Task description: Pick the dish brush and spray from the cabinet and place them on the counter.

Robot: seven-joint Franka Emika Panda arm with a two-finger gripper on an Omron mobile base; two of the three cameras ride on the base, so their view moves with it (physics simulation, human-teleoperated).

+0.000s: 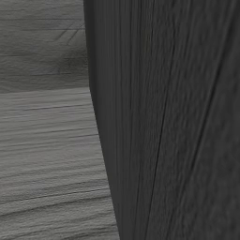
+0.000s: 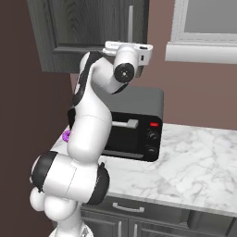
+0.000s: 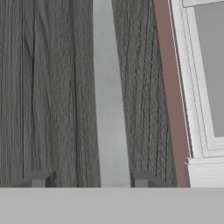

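A dark grey wood-grain upper cabinet door (image 2: 92, 32) stands closed above a white marble counter (image 2: 194, 162). The robot's two-finger gripper (image 3: 89, 178), fingers apart, straddles the door's long silver bar handle (image 3: 109, 109) without clamping it. Brush and spray are presumably inside, unseen, so the task has barely begun.

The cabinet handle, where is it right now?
In the hand view the cabinet handle is a pale grey bar running up the dark cabinet door, between the gripper fingertips. The window frame is off to its right.
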